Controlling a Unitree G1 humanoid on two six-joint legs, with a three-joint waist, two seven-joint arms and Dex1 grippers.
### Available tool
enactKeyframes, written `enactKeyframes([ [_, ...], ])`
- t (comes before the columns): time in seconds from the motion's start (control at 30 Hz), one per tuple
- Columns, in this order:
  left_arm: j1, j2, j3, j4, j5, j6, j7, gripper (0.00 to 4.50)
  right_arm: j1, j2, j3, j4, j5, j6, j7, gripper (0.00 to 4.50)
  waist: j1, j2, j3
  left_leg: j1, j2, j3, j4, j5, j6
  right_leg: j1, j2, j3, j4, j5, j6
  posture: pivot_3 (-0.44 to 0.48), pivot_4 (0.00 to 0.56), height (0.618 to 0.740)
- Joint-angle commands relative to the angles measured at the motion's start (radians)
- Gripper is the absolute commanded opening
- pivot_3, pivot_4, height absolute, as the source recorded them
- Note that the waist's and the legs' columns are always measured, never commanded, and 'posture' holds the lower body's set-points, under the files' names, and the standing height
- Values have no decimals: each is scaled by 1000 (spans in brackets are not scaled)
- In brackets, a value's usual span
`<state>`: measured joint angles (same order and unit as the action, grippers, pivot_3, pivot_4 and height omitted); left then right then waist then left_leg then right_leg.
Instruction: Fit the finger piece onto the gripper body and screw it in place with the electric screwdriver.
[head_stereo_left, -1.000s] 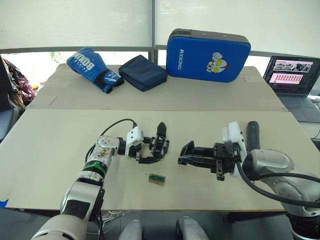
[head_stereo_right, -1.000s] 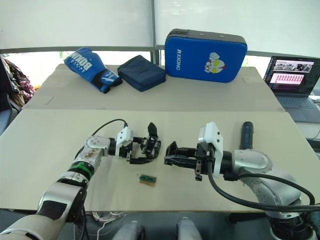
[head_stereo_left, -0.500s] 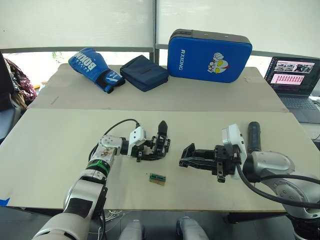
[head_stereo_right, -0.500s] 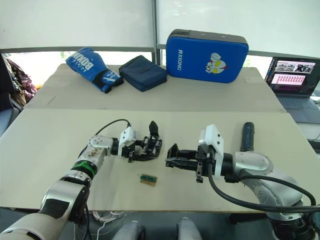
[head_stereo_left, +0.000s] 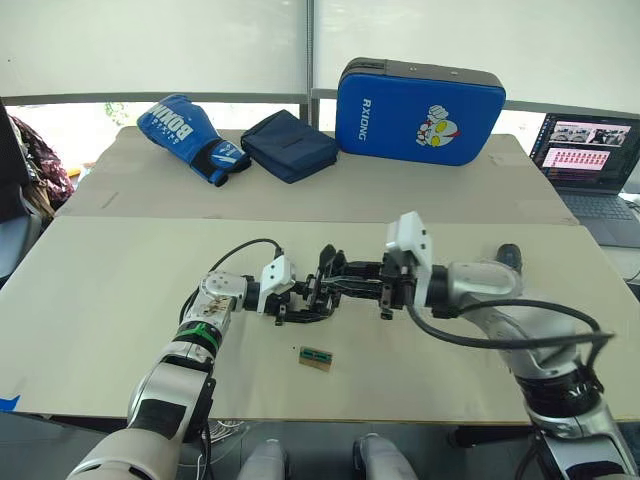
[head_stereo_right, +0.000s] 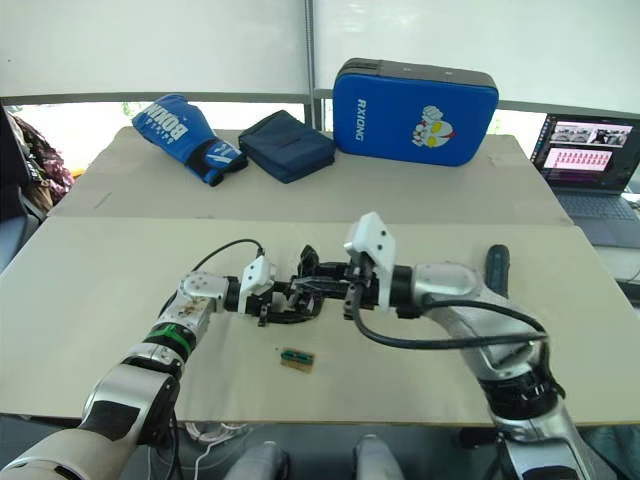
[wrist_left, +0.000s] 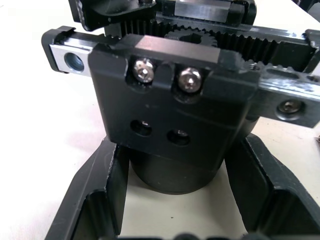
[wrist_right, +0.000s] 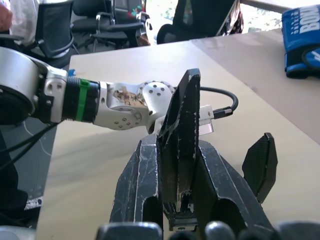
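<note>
My right hand (head_stereo_left: 335, 283), clamped on finger piece (wrist_right: 178, 150), points it leftward at gripper body (wrist_left: 175, 110); left hand (head_stereo_left: 305, 305) braces it.

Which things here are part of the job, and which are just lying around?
Job: gripper body, finger piece in the right pincer, electric screwdriver.

Lying about: boxing glove, navy pouch, blue case, laptop, small green-and-tan block.
</note>
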<state>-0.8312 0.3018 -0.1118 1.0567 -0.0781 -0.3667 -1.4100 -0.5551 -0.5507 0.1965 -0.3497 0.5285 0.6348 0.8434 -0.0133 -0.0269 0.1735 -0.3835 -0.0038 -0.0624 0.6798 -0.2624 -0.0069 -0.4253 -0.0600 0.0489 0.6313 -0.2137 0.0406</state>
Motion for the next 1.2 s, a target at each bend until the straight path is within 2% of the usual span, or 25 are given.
enactKeyframes([
  [0.03,8,3,-15,-24,21,8,5,2287,-39,24,37,42,-59,-58,18,410,0,0,0,0,0,0,0,0,0,0,0,0,0,0,0,0,150,740],
  [0.87,54,21,-36,-77,27,49,26,2287,-64,105,119,158,-198,-78,66,410,-2,1,0,2,0,0,0,0,0,0,0,0,1,0,-1,0,150,740],
  [1.2,61,26,-37,-84,26,56,31,2287,-63,62,141,177,-246,-47,77,410,-3,1,-3,3,0,0,0,0,0,2,0,0,1,0,-1,0,150,740],
])
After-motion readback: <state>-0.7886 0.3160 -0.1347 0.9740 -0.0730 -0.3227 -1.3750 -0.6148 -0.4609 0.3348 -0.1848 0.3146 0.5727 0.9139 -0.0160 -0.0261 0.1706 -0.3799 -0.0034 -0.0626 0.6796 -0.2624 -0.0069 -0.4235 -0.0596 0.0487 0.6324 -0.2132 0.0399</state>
